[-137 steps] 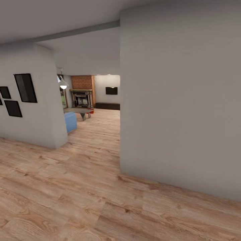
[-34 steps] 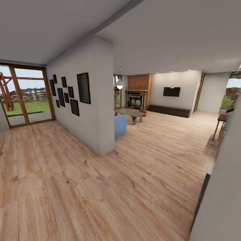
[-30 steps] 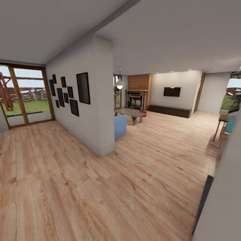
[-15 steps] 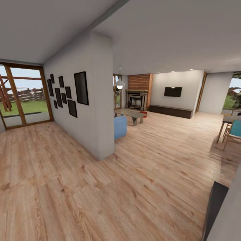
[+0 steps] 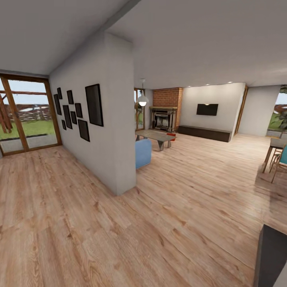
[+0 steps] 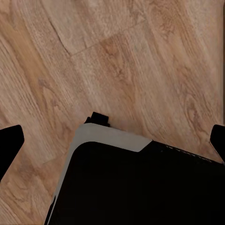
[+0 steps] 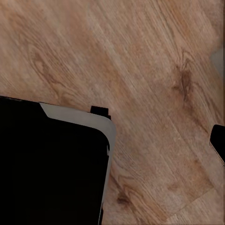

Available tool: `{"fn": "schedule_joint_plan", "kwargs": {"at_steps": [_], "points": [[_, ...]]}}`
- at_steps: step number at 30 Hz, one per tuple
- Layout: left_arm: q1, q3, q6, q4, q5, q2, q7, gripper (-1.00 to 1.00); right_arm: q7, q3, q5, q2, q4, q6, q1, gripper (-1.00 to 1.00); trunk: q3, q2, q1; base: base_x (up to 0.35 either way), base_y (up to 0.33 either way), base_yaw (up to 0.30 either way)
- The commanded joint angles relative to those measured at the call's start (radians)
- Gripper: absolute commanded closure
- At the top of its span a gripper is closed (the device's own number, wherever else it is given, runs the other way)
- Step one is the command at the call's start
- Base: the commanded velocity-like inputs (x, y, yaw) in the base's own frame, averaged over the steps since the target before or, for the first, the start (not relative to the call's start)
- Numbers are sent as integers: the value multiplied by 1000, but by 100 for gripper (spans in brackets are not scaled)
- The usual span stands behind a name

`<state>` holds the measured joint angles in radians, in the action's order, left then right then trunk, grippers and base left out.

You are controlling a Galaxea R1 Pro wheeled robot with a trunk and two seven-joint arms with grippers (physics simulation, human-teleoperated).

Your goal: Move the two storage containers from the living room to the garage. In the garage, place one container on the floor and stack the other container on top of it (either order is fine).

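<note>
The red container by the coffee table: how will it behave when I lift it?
Too far to judge closely. The red container sits low on the plank floor beside the coffee table, so it probably won't tip or roll. Smaller than the table, likely light; stiffness can't be told.

Bright, even light w/ lit pendant lamp [image 5: 142, 101]; soft render, wide-angle edge stretch.

left gripper [image 6: 112, 140]: points straight down, dark fingertips [image 6: 10, 143] spread wide to the frame's edges, nothing between them
right gripper [image 7: 112, 140]: points down, one dark fingertip [image 7: 218, 140] at the edge, jaws apparently wide
robot base [image 6: 136, 183]: black, grey-edged, below both wrists
</note>
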<state>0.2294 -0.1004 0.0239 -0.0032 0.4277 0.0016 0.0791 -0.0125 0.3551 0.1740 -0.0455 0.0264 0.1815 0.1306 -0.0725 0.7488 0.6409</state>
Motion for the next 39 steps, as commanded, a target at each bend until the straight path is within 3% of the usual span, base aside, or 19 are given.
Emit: {"fn": "schedule_joint_plan", "kwargs": {"at_steps": [1,26,39], "points": [[1,-9,2,0,8,0,2,-100,-1,8,10,0,3,6,1,-100,-2,1,1,323,0,0],[1,-9,2,0,7,1,2,-100,1,0,20,3,3,4,1,-100,-2,1,1,323,0,-1],[1,-9,2,0,6,0,2,-100,-10,8,12,1,3,3,1,-100,-2,1,1,323,0,-246]]}}
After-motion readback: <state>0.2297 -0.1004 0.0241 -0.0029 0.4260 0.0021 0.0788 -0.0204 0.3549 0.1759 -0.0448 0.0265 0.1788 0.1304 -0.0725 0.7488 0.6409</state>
